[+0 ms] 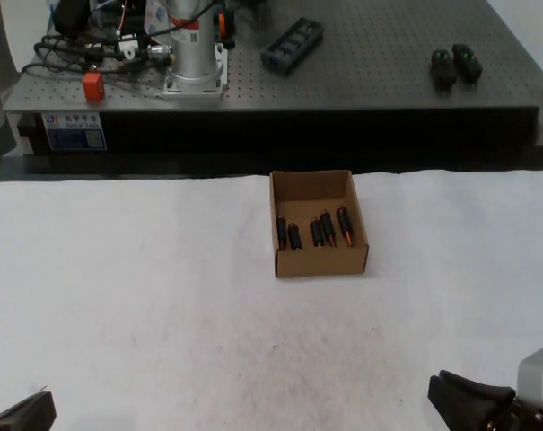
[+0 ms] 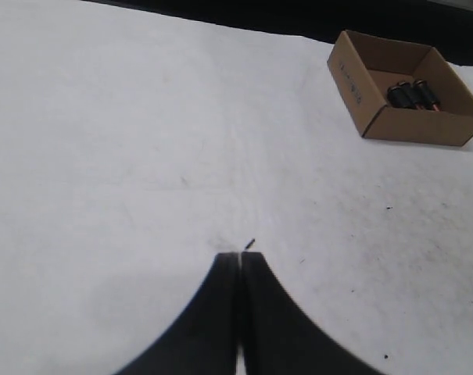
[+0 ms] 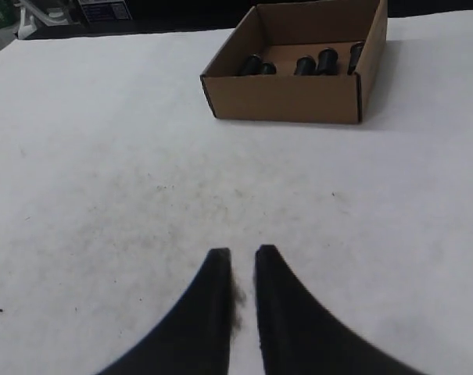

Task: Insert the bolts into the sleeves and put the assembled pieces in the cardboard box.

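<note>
Five assembled pieces [image 1: 327, 226], dark sleeves with bolts showing orange at the tips, are lying side by side in the one cardboard box [image 1: 320, 261]. They are looking small, stiff and light, and probably smooth and prone to rolling, so pinching one across the middle of its sleeve is seeming safest. The box is sitting well ahead of both grippers on the white cover [image 1: 163, 314], rightward of the left gripper [image 2: 241, 262], leftward of the right gripper [image 3: 242, 258]. The left one's fingers are pressing together, gripping nothing. The right one's are sitting almost together, a thin slit between them, also gripping nothing.
</note>
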Robot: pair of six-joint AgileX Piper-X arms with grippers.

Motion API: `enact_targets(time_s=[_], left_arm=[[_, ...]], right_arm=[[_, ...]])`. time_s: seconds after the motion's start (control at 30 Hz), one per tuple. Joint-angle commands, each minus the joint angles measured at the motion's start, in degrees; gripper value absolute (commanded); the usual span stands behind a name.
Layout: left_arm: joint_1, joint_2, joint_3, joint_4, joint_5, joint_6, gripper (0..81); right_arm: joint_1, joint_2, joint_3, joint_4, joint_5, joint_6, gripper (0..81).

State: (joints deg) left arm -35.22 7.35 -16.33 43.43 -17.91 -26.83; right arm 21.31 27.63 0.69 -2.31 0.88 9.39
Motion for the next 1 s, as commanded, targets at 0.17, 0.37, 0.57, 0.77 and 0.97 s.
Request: enact_targets(time_s=[0.17,0.37,0.57,0.77,0.97], left_arm=[[0.14,-0.50,-0.12,0.25,-0.76,-1.05,0.7],[0.14,-0.50,-0.12,0.25,-0.76,-1.05,0.7],[0.14,-0.50,-0.12,0.25,-0.76,-1.05,0.7],[0.14,-0.50,0.35,0.22,-0.76,-1.05,0.7],[0.14,-0.50,5.14,0.22,-0.76,-1.05,0.7]], right_arm=[[0.19,-0.48,-0.69,-1.51,-0.88,0.50,9.4],[0.19,-0.48,-0.69,-1.51,-0.88,0.50,9.4],[0.19,-0.48,-0.69,-1.51,-0.88,0.50,9.4],[0.19,-0.48,-0.69,-1.51,-0.88,0.50,9.4],[0.19,-0.48,-0.69,-1.51,-0.88,0.50,9.4]])
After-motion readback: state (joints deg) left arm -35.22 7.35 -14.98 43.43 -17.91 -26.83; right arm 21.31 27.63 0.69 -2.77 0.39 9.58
